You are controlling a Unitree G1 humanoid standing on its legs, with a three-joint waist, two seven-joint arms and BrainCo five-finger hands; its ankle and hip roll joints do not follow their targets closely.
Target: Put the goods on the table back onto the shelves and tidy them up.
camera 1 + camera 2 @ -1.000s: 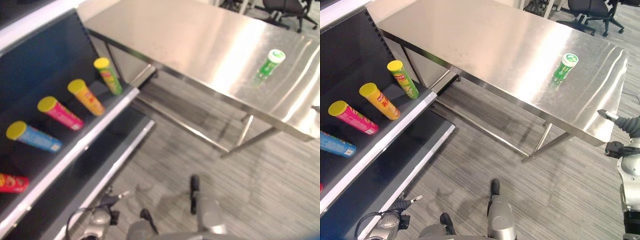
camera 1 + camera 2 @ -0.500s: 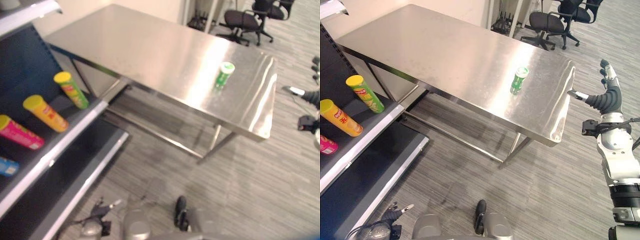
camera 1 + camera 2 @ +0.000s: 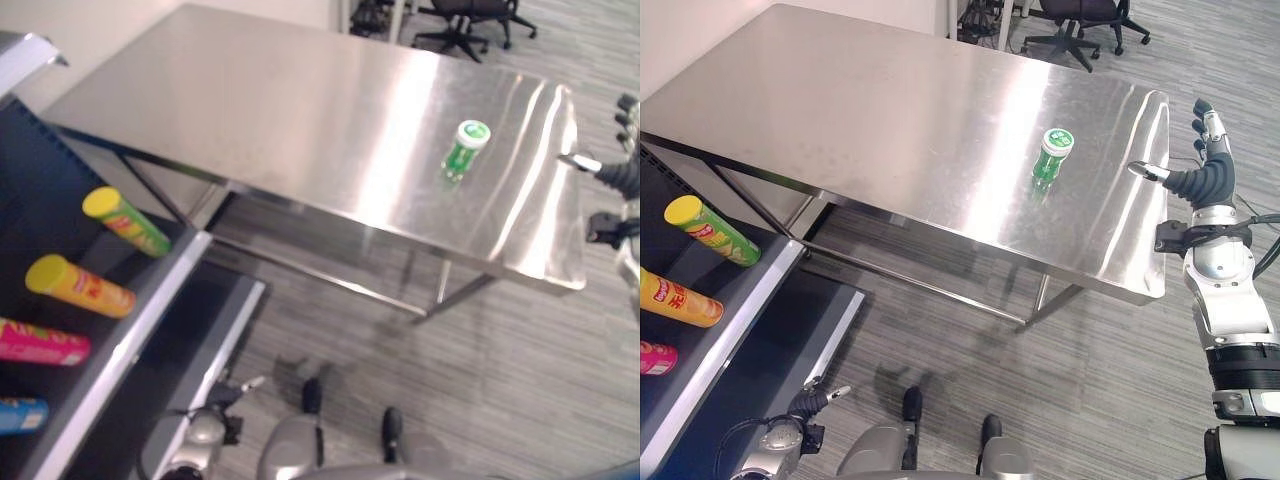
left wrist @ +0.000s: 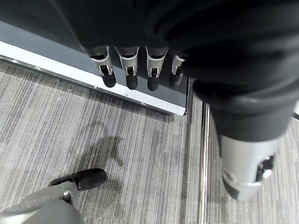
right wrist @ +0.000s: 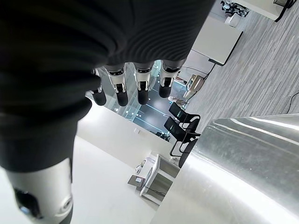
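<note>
A green can [image 3: 1051,155] with a white-and-green lid stands upright on the steel table [image 3: 890,110], near its right end. My right hand [image 3: 1207,184] is raised just past that right end, apart from the can and holding nothing; its fingers [image 5: 140,88] are straight and open. My left hand [image 3: 810,403] hangs low by the bottom shelf, and its fingers [image 4: 128,70] are straight and empty. On the dark shelf [image 3: 150,310] at the left stand a green tube [image 3: 125,221], an orange tube [image 3: 78,287], a pink tube [image 3: 40,341] and a blue tube [image 3: 15,415], side by side, yellow lids on top.
The shelf's white front edge and a lower shelf [image 3: 790,350] jut out under the table's left end. Grey carpet floor [image 3: 1090,380] lies between me and the table. Black office chairs [image 3: 1070,15] stand behind the table.
The camera has swung, so the table now sits more in the middle and less of the shelf shows. My right hand has moved beside the table's right end.
</note>
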